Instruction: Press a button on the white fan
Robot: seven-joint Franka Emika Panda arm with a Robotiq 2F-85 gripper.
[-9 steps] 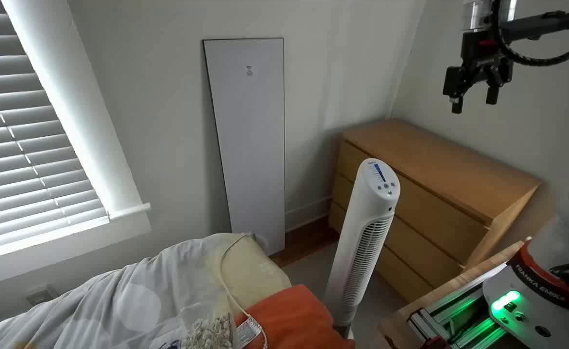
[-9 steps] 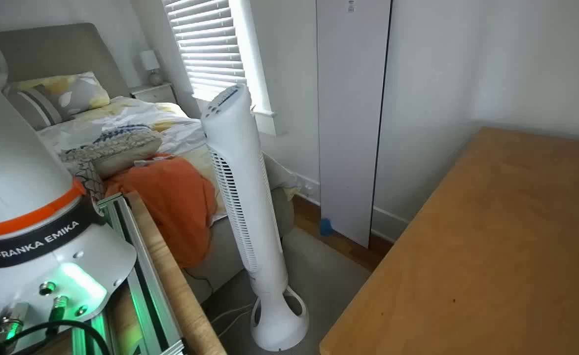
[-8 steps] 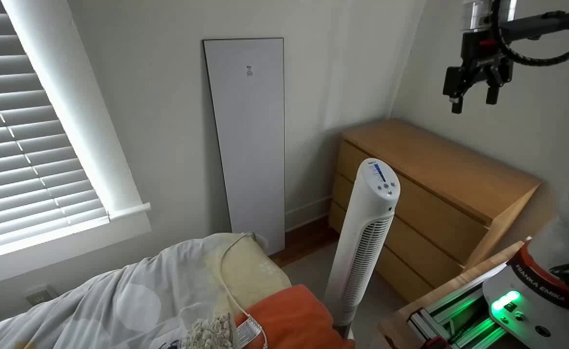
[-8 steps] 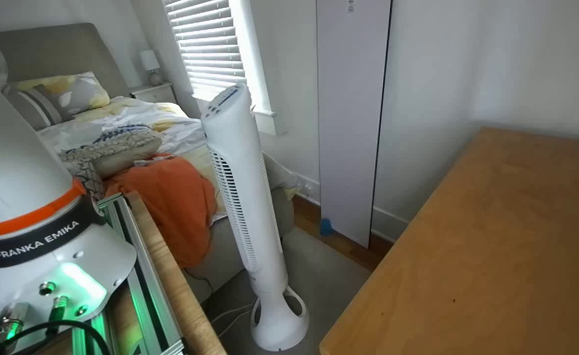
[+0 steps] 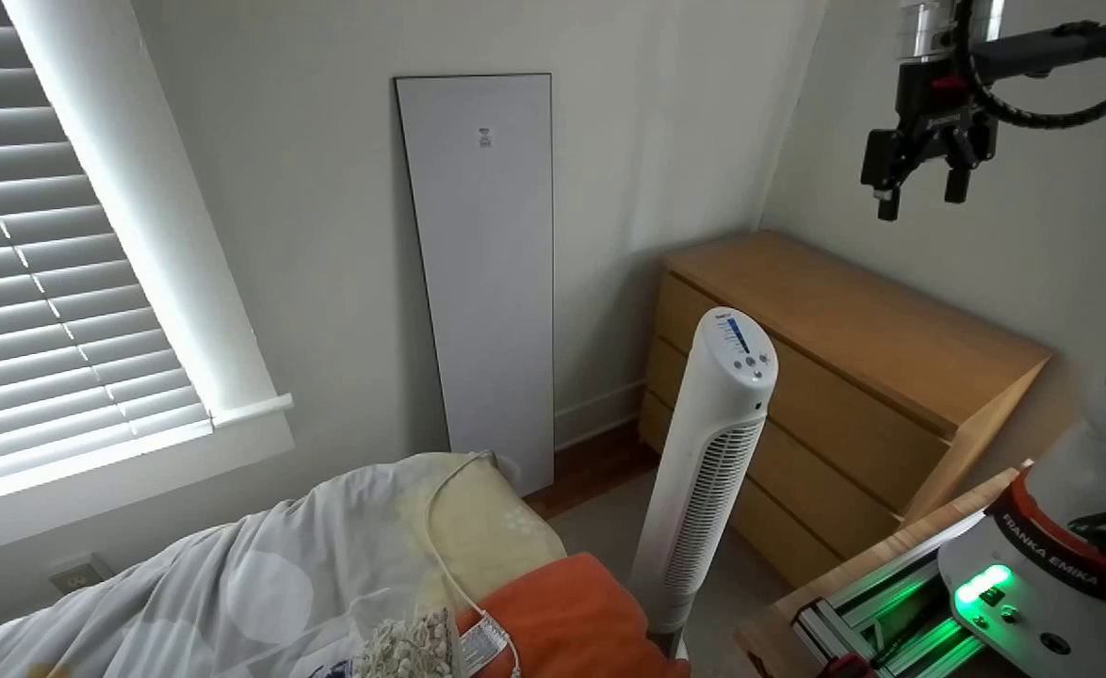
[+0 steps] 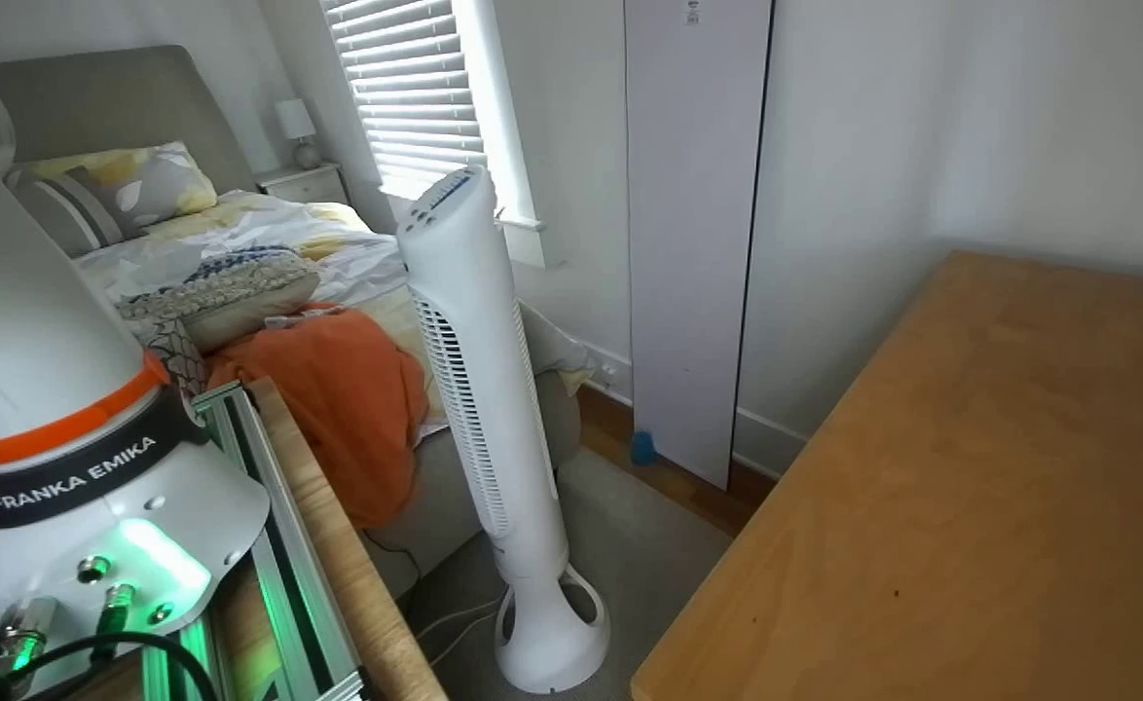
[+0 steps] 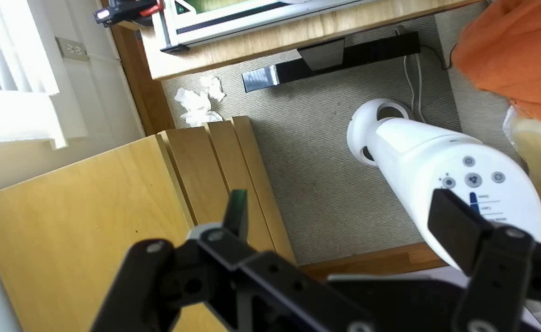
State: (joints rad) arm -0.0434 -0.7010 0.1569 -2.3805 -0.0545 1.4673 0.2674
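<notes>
No visible change | black two-fingered hand [image 5: 921, 200] unmoved, spread apart | below and aside, slim white tower fan [image 5: 704, 471], round grey buttons [image 7: 473, 180] untouched | approach likely still needed

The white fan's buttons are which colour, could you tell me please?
The buttons are grey, seen best in the wrist view.
</notes>
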